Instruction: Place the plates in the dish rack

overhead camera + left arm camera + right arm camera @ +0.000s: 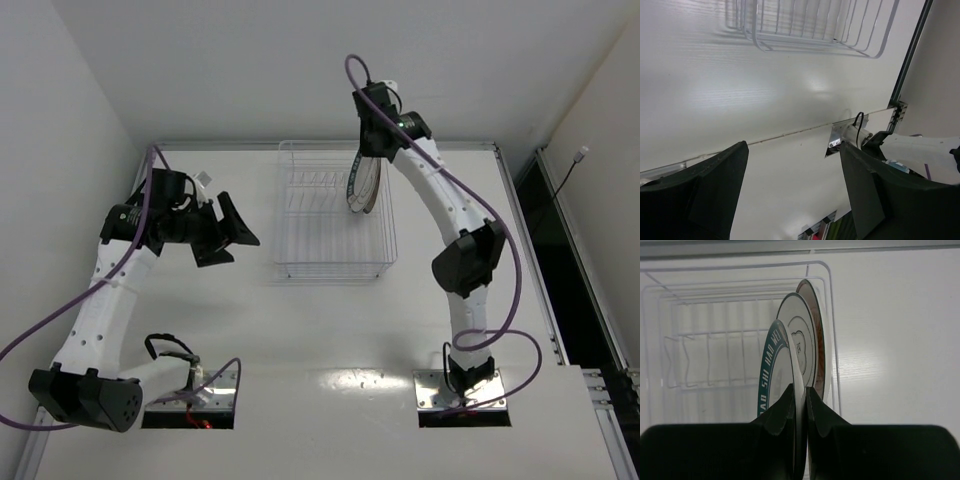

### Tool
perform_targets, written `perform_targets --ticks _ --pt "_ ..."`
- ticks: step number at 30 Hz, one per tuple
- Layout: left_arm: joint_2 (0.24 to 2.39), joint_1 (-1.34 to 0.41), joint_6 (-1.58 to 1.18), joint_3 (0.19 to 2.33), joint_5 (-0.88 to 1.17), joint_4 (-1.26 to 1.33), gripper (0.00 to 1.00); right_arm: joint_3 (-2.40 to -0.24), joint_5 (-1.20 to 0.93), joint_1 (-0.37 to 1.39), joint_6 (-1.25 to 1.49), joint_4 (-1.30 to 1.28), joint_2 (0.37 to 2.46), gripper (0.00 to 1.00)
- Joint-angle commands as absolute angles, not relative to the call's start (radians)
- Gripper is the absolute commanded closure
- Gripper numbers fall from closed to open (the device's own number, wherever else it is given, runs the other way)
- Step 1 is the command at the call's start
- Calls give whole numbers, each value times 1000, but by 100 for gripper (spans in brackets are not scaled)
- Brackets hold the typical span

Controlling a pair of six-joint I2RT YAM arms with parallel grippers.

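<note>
We are seeing a flat white table (pixel 330 330) spreading under both arms. A clear, see-through rectangular dish rack (pixel 330 268) with thin slotted dividers is sitting toward the far middle of it, and the left wrist view is catching only part of it (pixel 815 35). The right arm (pixel 440 205) is reaching over the rack's right end, while the left arm (pixel 100 300) is hanging above bare table, well to the rack's left.

Three round plates are standing on edge, one behind another, at the rack's right end. Nearest the right wrist camera we are finding the plate with the dark teal lettered rim (pixel 771 371). Just behind it is standing the white plate with a thin dark ring (pixel 800 335), and farthest the plate with an orange-brown face (pixel 821 340), close beside the rack's wall. We are not able to tell whether the teal plate's lower edge is sitting in a divider.

The right gripper (pixel 800 402) is pinching the teal-rimmed plate's upper edge between narrow fingers. The left gripper (pixel 795 185) is standing wide apart and holding nothing.
</note>
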State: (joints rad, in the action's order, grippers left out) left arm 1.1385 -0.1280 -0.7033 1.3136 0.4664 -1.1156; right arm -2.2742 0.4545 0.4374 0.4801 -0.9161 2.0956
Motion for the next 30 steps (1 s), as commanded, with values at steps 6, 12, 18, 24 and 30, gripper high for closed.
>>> perform_targets --ticks 6,12,18,24,30 --pt "1131 -117 -646 1361 448 -1186 29 -2309 707 515 316 -776 2181 100" --pt "1140 -117 -637 1370 430 -1195 29 -2272 736 526 229 -713 2224 100" --pt "1140 -117 -637 1336 420 -1195 29 -2255 669 526 187 -655 2276 100" --pt "1140 -117 -637 1304 411 -1186 29 -2246 560 508 207 -615 2341 100" --pt "1131 -117 -637 1295 402 -1186 29 -2290 537 497 271 -643 2381 93"
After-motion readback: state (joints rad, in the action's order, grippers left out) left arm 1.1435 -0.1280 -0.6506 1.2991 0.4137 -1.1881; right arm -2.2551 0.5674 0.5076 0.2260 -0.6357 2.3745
